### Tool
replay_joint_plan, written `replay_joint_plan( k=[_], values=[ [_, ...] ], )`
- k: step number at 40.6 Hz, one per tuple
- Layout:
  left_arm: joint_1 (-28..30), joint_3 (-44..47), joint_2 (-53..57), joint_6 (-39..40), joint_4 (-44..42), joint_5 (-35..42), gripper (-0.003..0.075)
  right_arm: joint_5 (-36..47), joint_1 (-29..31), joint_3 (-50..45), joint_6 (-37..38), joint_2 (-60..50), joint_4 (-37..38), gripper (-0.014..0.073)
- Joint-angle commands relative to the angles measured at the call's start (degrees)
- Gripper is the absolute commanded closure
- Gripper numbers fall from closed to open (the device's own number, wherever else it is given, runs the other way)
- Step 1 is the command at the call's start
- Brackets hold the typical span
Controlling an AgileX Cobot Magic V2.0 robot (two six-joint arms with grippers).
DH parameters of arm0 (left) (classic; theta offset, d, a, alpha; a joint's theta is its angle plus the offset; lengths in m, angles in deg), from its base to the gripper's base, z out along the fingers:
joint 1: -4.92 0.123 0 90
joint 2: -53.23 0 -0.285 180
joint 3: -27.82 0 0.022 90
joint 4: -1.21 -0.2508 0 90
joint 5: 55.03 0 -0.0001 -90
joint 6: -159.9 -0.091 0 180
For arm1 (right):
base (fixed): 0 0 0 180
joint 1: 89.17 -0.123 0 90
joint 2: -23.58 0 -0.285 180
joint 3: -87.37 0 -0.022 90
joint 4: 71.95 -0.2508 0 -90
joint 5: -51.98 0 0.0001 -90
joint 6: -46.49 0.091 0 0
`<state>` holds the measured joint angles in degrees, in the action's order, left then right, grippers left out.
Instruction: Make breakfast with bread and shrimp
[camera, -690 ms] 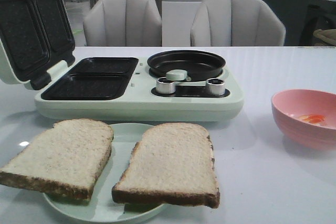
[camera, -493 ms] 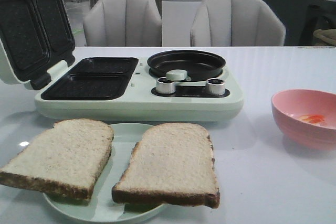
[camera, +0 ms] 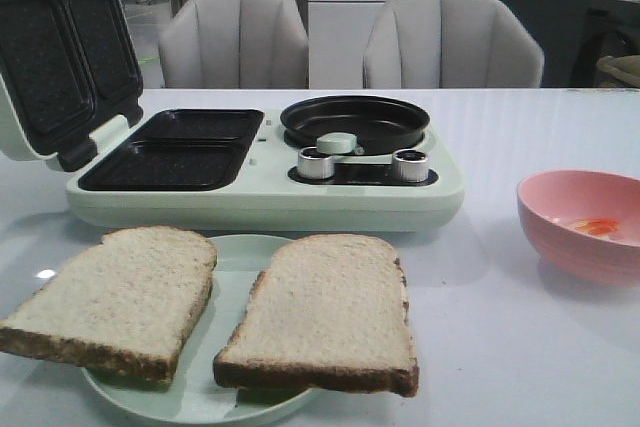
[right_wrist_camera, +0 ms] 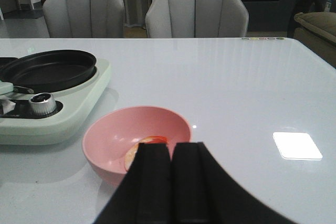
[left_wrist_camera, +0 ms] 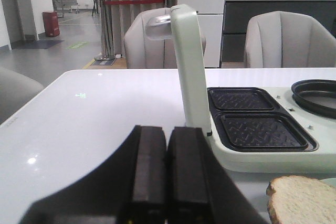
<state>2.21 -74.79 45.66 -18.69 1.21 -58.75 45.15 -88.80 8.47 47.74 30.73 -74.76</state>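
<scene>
Pale beige bread point(camera: 220, 312), two large flat slices with dark brown crusts, lies side by side on a light green plate point(camera: 232, 257) at the near edge of the white table point(camera: 500, 347); both slices overhang the plate's rim. Shrimp point(camera: 592, 227): small orange-and-white pieces in the bottom of a pink bowl point(camera: 575, 232), to the right of the plate and well apart from it. Behind the plate stands a pale green breakfast maker point(camera: 265, 182), its lid point(camera: 60, 47) raised at the left, two dark ridged trays point(camera: 175, 150) exposed, a round black pan point(camera: 355, 122) and two silver knobs point(camera: 362, 164) to the right. Two grey chairs point(camera: 350, 39) stand beyond the table. Left claw point(left_wrist_camera: 167, 174): black fingers pressed together, holding nothing, beside the raised lid. Right claw point(right_wrist_camera: 170, 182): fingers pressed together, empty, just before the bowl.
</scene>
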Motion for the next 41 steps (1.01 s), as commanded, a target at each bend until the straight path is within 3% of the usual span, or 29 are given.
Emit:
replay_joint_plan(
  k=[1,7,18,31,41],
  values=[
    [-0.1,1.7,1.0,0.4,0.4,6.4,0.0619,5.7,0.1,1.1,-0.1,-1.1,0.0,0.0559],
    [-0.1,0.2,1.0,0.4,1.9,10.0,0.0619,7.6,0.2,2.7,-0.1,-1.1,0.0,0.0559],
    [-0.1,-15.8,-0.6,0.4,2.8,3.0,0.0619,-1.9,0.2,19.3,-0.1,1.5,0.0,0.0559],
    [-0.1,-38.0,-14.8,0.4,2.5,-15.8,0.0619,-15.0,0.2,36.2,-0.1,17.0,0.1,0.0559],
    [-0.1,-39.2,-23.0,0.4,2.8,-27.4,0.0619,-20.0,0.2,35.1,-0.1,27.7,0.1,0.0559]
  ],
)
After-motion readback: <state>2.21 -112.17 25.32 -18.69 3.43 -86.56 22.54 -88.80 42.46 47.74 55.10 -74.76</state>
